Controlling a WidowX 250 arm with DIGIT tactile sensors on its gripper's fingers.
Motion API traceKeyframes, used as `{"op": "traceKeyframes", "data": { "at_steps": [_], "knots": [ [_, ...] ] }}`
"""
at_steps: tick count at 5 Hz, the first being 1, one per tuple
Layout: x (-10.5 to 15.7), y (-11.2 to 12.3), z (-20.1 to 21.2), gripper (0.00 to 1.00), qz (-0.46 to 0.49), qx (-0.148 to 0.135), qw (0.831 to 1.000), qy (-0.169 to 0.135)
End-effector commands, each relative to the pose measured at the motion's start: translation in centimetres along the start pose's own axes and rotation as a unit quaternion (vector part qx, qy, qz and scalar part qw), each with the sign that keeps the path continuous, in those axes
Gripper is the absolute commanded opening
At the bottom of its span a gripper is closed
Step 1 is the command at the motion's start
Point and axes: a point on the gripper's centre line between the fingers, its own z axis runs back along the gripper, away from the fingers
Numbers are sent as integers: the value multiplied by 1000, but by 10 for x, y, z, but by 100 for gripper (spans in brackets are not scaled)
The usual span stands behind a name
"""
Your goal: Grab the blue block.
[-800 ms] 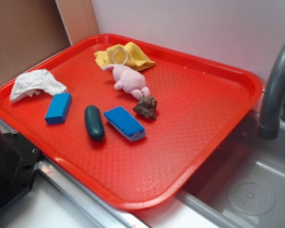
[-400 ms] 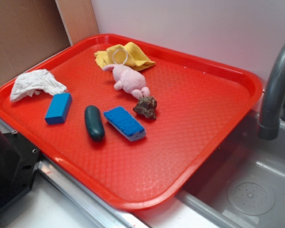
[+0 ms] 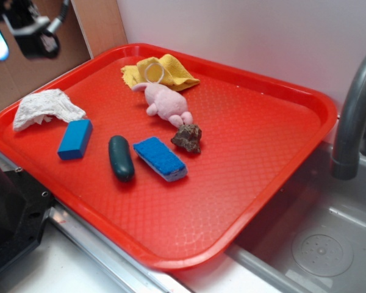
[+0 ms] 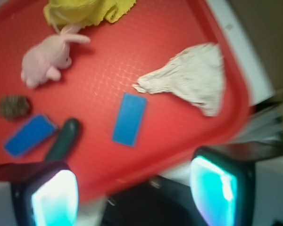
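Claw [image 4: 132, 197] newly in view above, blue block [image 3: 74, 138] smooth, rectangular, untouched

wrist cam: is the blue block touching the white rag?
No. In the wrist view the blue block lies flat on the red tray with a strip of bare tray between it and the white rag.

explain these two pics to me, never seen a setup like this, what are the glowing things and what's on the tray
Both pictures show one robot arm's workspace. One camera watches from outside; the arm's gripper is just entering at top left. The other camera sits on the wrist, looking down past the two glowing fingers, which are spread apart and hold nothing. On the red tray lie the blue block, a blue sponge, a dark green oval, a white rag, a pink plush bunny, a yellow cloth and a brown lump.
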Motion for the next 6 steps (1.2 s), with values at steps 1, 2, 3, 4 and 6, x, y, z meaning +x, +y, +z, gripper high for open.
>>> {"op": "traceKeyframes", "data": {
  "at_steps": [1, 2, 3, 4, 6],
  "knots": [
    [-6, 7, -56, 100, 163, -9, 987, -10],
    [-1, 4, -74, 100, 141, 6, 990, -9],
    [9, -11, -97, 100, 84, 19, 996, -16],
    [15, -18, -114, 100, 54, 34, 998, -5],
    [14, -15, -118, 0, 59, 41, 997, 12]
  ]
}}
